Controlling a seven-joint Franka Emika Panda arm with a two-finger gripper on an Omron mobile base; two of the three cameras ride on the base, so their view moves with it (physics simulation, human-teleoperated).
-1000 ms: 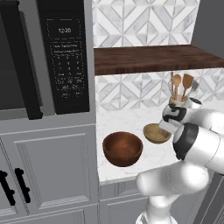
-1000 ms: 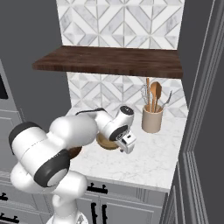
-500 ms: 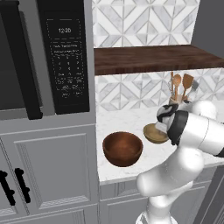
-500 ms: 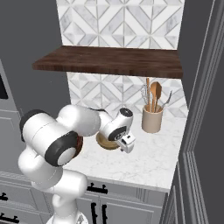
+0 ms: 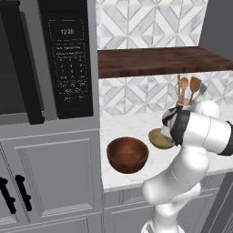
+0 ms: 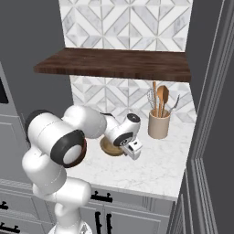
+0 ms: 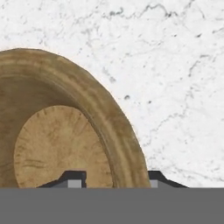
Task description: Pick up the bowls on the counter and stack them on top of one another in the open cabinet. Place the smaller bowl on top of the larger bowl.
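Your arm has been swinging lower over the tan bowl [image 7: 65, 144], which is sitting mouth-up on the bench [image 7: 175, 65]. Your end effector [image 7: 116, 177] is gaping, fingertips [image 7: 75, 178] straddling the rim, gripping nothing.

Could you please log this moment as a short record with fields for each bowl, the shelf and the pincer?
smaller bowl: shallow light tan wooden bowl, on the white marble counter, upright
larger bowl: deep dark reddish-brown wooden bowl, on the counter, apart from the tan one
shelf: dark brown wood-grain board, no bowl on it
pincer: pincer open, one tip inside the tan bowl's rim, one outside
other: beige utensil crock near the back wall
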